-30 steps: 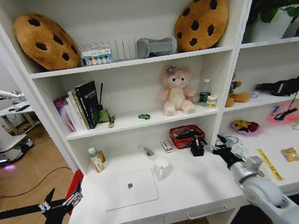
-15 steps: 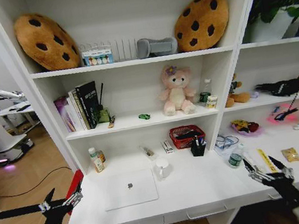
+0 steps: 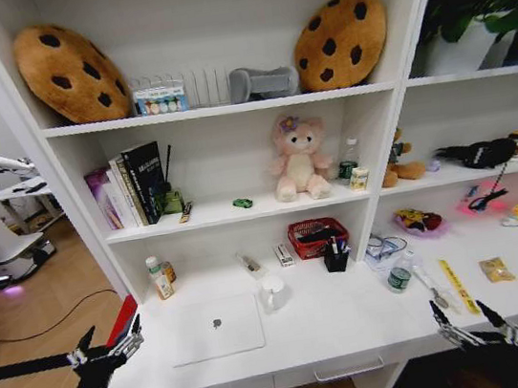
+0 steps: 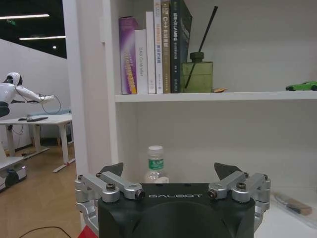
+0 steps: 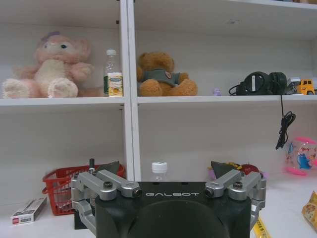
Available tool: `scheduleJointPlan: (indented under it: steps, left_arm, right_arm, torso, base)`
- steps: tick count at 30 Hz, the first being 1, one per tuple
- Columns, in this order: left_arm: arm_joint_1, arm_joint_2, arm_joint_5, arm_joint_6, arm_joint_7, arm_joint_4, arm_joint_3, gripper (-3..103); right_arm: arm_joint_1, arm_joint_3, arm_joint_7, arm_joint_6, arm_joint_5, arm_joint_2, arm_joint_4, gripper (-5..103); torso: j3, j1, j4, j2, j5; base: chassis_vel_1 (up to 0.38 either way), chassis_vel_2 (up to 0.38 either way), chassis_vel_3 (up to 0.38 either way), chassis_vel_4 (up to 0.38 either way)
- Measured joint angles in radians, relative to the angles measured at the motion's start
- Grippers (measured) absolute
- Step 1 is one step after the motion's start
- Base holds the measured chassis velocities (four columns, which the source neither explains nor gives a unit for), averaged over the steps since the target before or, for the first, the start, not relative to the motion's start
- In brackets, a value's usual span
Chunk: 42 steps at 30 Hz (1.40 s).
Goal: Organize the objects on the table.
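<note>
Left pincer (image 3: pixel 107 348) hangs off the left end of the long white table (image 3: pixel 326 329), fingers spread wide, holding nothing, touching nothing; the left wrist view shows its two dark fingertips (image 4: pixel 113 169) well apart, with a small clear bottle with a green label (image 4: pixel 155 163) beyond them. Right pincer (image 3: pixel 477 325) sits low at the table's front edge on the right, also spread wide and empty; the right wrist view shows its tips (image 5: pixel 222 168) parted, with a white-capped bottle (image 5: pixel 159 171) and a red wire basket (image 5: pixel 58 191) farther back. On the table: thin silver laptop (image 3: pixel 216 327), closed and flat, left of centre near the front edge; white mug (image 3: pixel 273 293) just beside its right rear corner; small clear bottle with a green label (image 3: pixel 400 277) to the right; a yellow strip (image 3: pixel 458 285) and tan snack packet (image 3: pixel 495 269) farther right. Black pen holder (image 3: pixel 336 258) stands just in front of the basket at the rear. Tiny green toy car (image 3: pixel 242 203) rests on the shelf above, near a pink plush bear (image 3: pixel 298 160). Open white surface lies between laptop and right-hand bottle, along the front edge.
</note>
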Motion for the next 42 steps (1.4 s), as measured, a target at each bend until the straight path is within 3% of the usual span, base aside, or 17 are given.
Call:
scheduleJointPlan:
  steps: [3, 6, 8, 11, 14, 18, 20, 24, 27, 35, 42]
  left_arm:
    - [0.0, 0.0, 0.0, 0.0, 0.0, 0.0, 0.0, 100]
    - [0.0, 0.0, 0.0, 0.0, -0.001, 0.0, 0.0, 100]
    - [0.0, 0.0, 0.0, 0.0, 0.0, 0.0, 0.0, 100]
    - [0.0, 0.0, 0.0, 0.0, 0.001, 0.0, 0.0, 100]
    - [0.0, 0.0, 0.0, 0.0, 0.0, 0.0, 0.0, 100]
    - [0.0, 0.0, 0.0, 0.0, 0.001, 0.0, 0.0, 100]
    - [0.0, 0.0, 0.0, 0.0, 0.001, 0.0, 0.0, 100]
    - [0.0, 0.0, 0.0, 0.0, 0.0, 0.0, 0.0, 100]
    - [0.0, 0.0, 0.0, 0.0, -0.001, 0.0, 0.0, 100]
    - [0.0, 0.0, 0.0, 0.0, 0.0, 0.0, 0.0, 100]
    - [0.0, 0.0, 0.0, 0.0, 0.0, 0.0, 0.0, 100]
  right_arm:
    - [0.021, -0.019, 0.003, -0.01, -0.001, 0.0, -0.01, 100]
    - [0.033, -0.034, 0.005, -0.011, -0.007, 0.0, -0.014, 100]
    - [0.046, -0.045, 0.014, -0.012, -0.022, 0.002, -0.023, 100]
    - [0.063, -0.055, 0.022, -0.013, -0.04, 0.002, -0.028, 100]
    - [0.095, -0.074, 0.032, -0.029, -0.061, -0.009, -0.032, 100]
    - [0.181, -0.134, 0.034, -0.072, -0.092, -0.057, -0.043, 100]
    - [0.235, -0.179, 0.052, -0.094, -0.084, -0.087, -0.047, 100]
    - [0.389, -0.311, 0.138, -0.155, -0.069, -0.161, -0.094, 100]
    - [0.456, -0.365, 0.147, -0.184, -0.074, -0.193, -0.13, 100]
    - [0.56, -0.443, 0.149, -0.265, -0.089, -0.259, -0.203, 100]
    - [0.597, -0.479, 0.098, -0.306, -0.109, -0.297, -0.239, 100]
  torso:
    - [0.0, 0.0, 0.0, 0.0, 0.0013]
    - [0.0, 0.0, 0.0004, 0.0, -0.001]
    - [0.0, 0.0, -0.0002, 0.0, 0.0014]
    - [0.0, 0.0, -0.0002, 0.0, 0.0]
    - [0.0, 0.0, 0.0005, 0.0, 0.0014]
    - [0.0, 0.0, -0.0008, 0.0, -0.0001]
    - [0.0, 0.0, -0.0008, 0.0, 0.001]
    - [0.0, 0.0, 0.0008, 0.0, -0.0002]
    - [0.0, 0.0, 0.0007, 0.0, 0.0002]
    - [0.0, 0.0, -0.0001, 0.0, 0.0004]
    - [0.0, 0.0, 0.0, 0.0, 0.0003]
  base:
    - [-0.241, -0.213, 0.226, 0.209]
    - [-0.252, -0.265, 0.269, 0.257]
    - [-0.263, -0.276, 0.252, 0.273]
    - [-0.294, -0.291, 0.278, 0.277]
    - [-0.237, -0.249, 0.238, 0.228]
    - [-0.007, -0.162, 0.115, 0.033]
    - [-0.036, -0.07, 0.052, -0.053]
    - [0.027, 0.097, -0.015, -0.066]
    - [0.047, 0.075, -0.023, -0.04]
    - [0.0, 0.0, 0.0, 0.0]
    - [0.0, 0.0, 0.0, 0.0]
